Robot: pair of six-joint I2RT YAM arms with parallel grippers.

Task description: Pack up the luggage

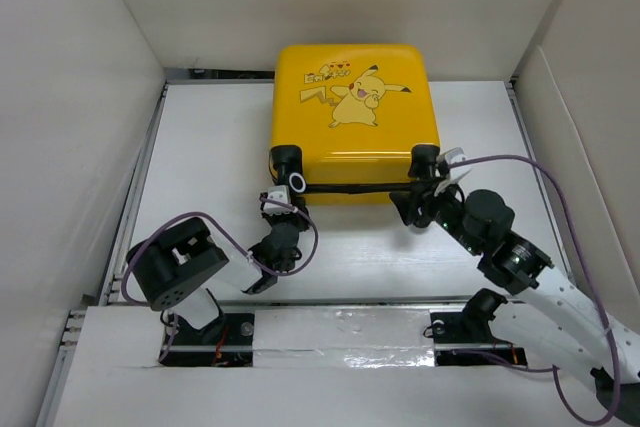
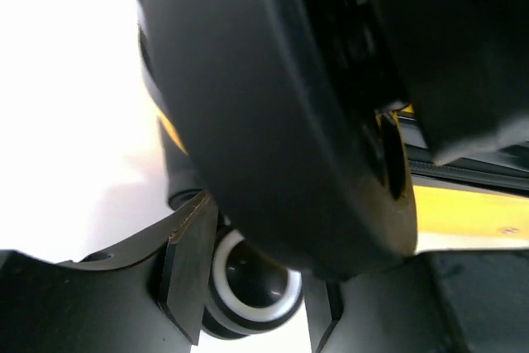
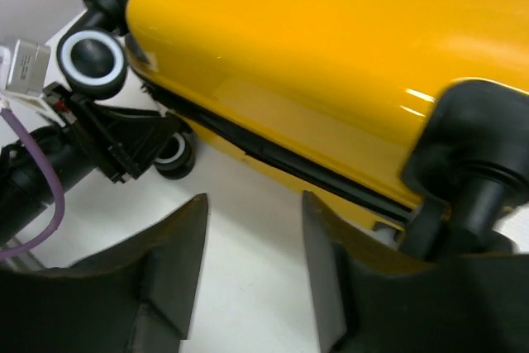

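The luggage (image 1: 352, 117) lies shut on the table (image 1: 200, 147); at its near edge our left gripper (image 1: 285, 205) straddles a wheel (image 2: 248, 291) unclamped, our right gripper (image 3: 254, 237) gapes empty. Tugging that wheel could just drag it.

Robot lab test cell, going by the rig. Boxed in by plain white panel walls (image 1: 70, 97) around a white tabletop (image 1: 200, 147), with metal rails (image 1: 138, 177) along its sides. Black-and-white left arm (image 1: 185, 267) and right arm (image 1: 520, 262) bolted at a white near-edge board patched with shiny clear tape (image 1: 340, 319). Thin purple cables (image 1: 520, 157) looped loose over the arms. Small yellow hard-shell cartoon-print suitcase (image 1: 352, 147) lying flat on the tabletop.
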